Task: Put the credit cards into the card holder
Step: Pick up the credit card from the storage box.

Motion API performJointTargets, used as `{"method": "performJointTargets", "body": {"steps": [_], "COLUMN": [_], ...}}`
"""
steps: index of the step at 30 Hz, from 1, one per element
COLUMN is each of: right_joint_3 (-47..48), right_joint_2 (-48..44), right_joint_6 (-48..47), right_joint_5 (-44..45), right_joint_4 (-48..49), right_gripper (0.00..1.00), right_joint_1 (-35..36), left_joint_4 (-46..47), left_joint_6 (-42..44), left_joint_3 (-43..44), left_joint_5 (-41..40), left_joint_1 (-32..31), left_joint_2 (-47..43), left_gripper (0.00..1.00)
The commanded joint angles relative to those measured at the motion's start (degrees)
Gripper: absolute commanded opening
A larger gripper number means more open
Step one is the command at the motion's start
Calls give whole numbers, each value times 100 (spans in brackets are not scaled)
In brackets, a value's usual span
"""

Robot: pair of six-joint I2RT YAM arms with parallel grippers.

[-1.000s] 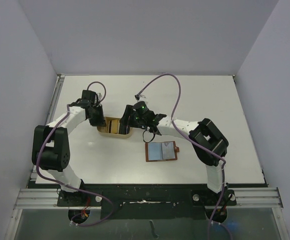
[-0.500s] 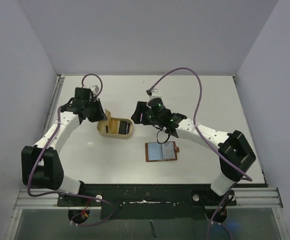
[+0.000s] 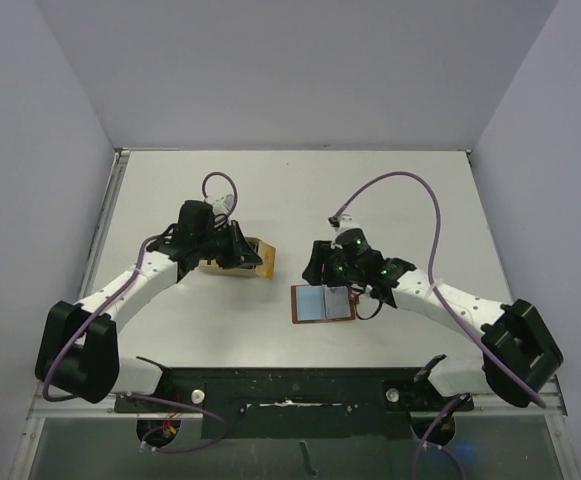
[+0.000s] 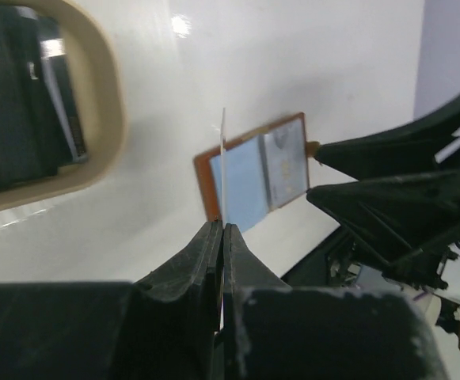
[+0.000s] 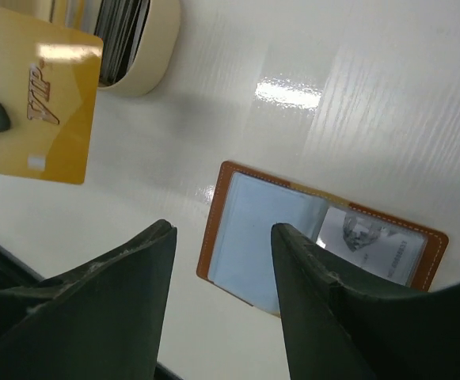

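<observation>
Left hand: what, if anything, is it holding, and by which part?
A thin gold rectangular credit card, pinched at one edge between the shut fingers of the left hand.

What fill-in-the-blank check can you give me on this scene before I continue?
The left end effector pinches a gold ____.
The right end effector hovers, jaws apart, by the open brown ____.
Dark cards lie in the tan ____.
Missing: card; card holder; tray.
</observation>
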Motion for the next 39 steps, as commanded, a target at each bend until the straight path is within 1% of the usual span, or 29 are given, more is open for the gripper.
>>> {"method": "performJointTargets", "body": {"steps": [1, 4, 7, 10, 13, 16, 19, 21, 22, 23, 25, 28, 29, 31, 33, 35, 39], "right_joint_3": [-688, -1145, -1361, -1506, -1543, -1621, -1735, -1809, -1834, -1861, -1928, -1994, -2007, -2035, -1993, -1932, -1717], "right_joint_2": [-1007, -1526, -1837, -1904, -1814, -1834, -1908, -1953, -1963, -1967, -2019, -2121, -2162, -2244, -2319, -2444, -2643], "right_joint_6": [664, 1193, 1604, 1945, 2157, 2335, 2462, 2517, 2537, 2563, 2567, 2540, 2506, 2384, 2257, 2055, 1430], "right_joint_5": [-1176, -1401, -1433, -1554, -1799, -1821, -1782, -1764, -1771, -1786, -1843, -1833, -1822, -1774, -1724, -1639, -1388], "right_joint_4": [1382, 2137, 2537, 2902, 3146, 3243, 3337, 3407, 3431, 3474, 3613, 3677, 3671, 3583, 3320, 2963, 1911], "right_gripper": [53, 54, 59, 63, 63, 63, 62, 59, 58, 54, 33, 8, 2, 0, 0, 0, 0], "right_joint_1": [-428, -505, -567, -621, -652, -654, -660, -663, -657, -668, -674, -697, -716, -745, -773, -797, -886], "left_joint_4": [1410, 2167, 2948, 3474, 4004, 4349, 4377, 4473, 4541, 4639, 4679, 4441, 4342, 4153, 4038, 3784, 2746], "left_joint_6": [-820, -1470, -2029, -2406, -2721, -2951, -2969, -3022, -3068, -3122, -3140, -3021, -2961, -2844, -2739, -2535, -1708], "left_joint_3": [-309, -690, -1033, -1207, -1305, -1349, -1349, -1461, -1503, -1527, -1542, -1535, -1522, -1504, -1491, -1450, -1165], "left_joint_5": [750, 1120, 1346, 1389, 1405, 1412, 1344, 1340, 1342, 1343, 1333, 1276, 1258, 1253, 1271, 1206, 636], "left_joint_1": [-270, -374, -485, -636, -800, -957, -1029, -1056, -1072, -1079, -1103, -1112, -1113, -1110, -1110, -1117, -1175], "left_joint_2": [-494, -674, -795, -850, -834, -799, -815, -808, -801, -794, -775, -706, -674, -606, -552, -535, -478], "left_gripper": [0, 0, 0, 0, 0, 0, 0, 0, 0, 0, 0, 0, 5, 17, 25, 28, 28]}}
